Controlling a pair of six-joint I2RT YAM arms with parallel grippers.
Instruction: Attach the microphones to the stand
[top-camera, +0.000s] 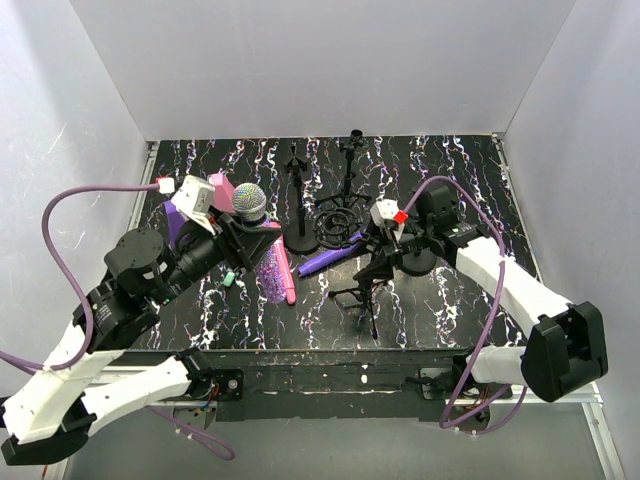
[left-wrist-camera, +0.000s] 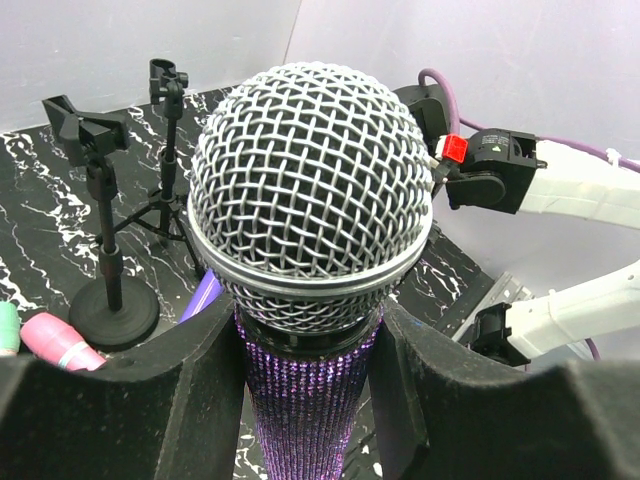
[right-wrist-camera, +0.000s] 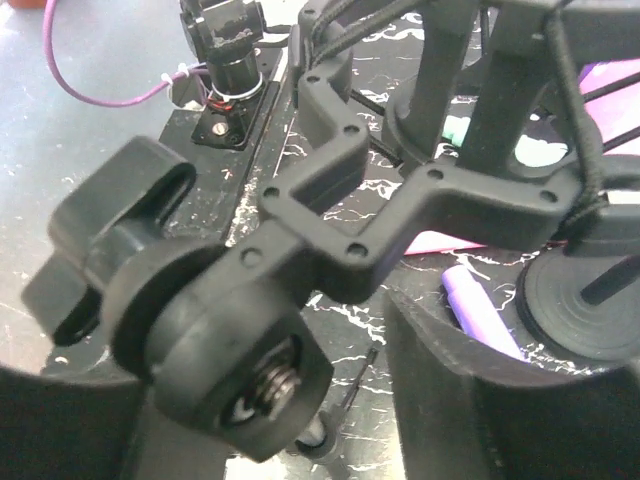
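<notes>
My left gripper (top-camera: 245, 228) is shut on the glittery purple microphone (top-camera: 250, 200), held head up above the table's left side. In the left wrist view its silver-grey mesh head (left-wrist-camera: 310, 190) fills the frame above my gripper (left-wrist-camera: 305, 385). The plain purple microphone (top-camera: 330, 257) and the pink microphone (top-camera: 287, 278) lie mid-table; a mint green tip (top-camera: 228, 279) shows under my left arm. My right gripper (top-camera: 385, 248) is at the black tripod stand (top-camera: 362, 290) with a ring shock mount (top-camera: 338, 222). In the right wrist view my gripper (right-wrist-camera: 270, 400) straddles the stand's joint knob (right-wrist-camera: 230, 340), with a gap to the right finger (right-wrist-camera: 470, 400).
A round-base clip stand (top-camera: 298, 215) and a small tripod stand (top-camera: 350, 160) stand at the back centre. Another round base (top-camera: 415, 262) sits by my right gripper. Pink (top-camera: 220, 185) and purple (top-camera: 175, 215) wedge objects sit behind my left gripper. White walls enclose the table.
</notes>
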